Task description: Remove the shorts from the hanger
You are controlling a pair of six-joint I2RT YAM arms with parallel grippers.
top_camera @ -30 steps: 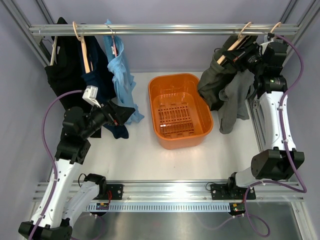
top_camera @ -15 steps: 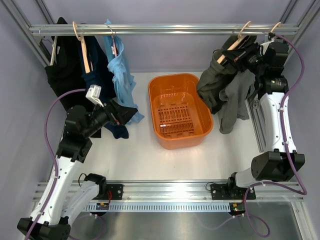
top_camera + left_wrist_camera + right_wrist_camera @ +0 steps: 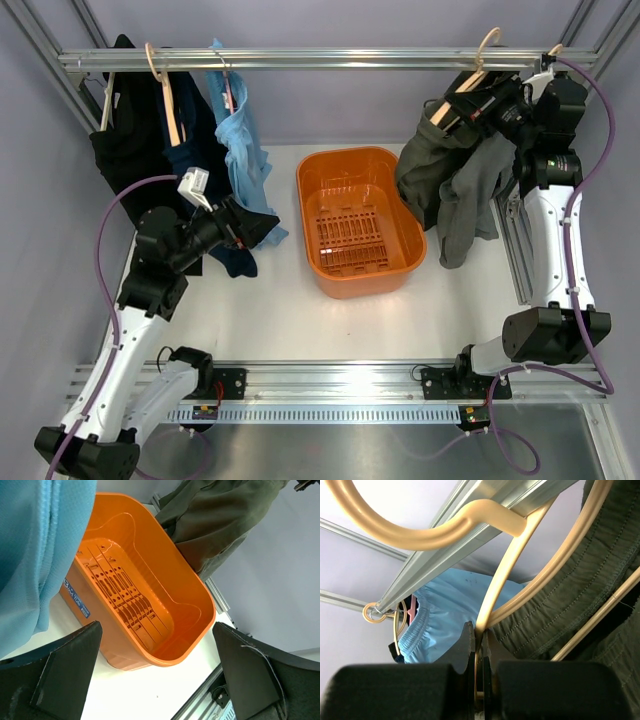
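None of the job is done: the shorts (image 3: pixel 425 165) hang on the hanger (image 3: pixel 490 516) second from the right, right gripper (image 3: pixel 479 640) clamped on its wood, left gripper (image 3: pixel 157 674) wide open, empty.

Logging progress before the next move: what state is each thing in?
shorts: hung on the hanger, not removed.
hanger: gripped by right gripper near its hook.
right gripper: shut on the hanger.
left gripper: open, empty.
orange basket: upright, empty.
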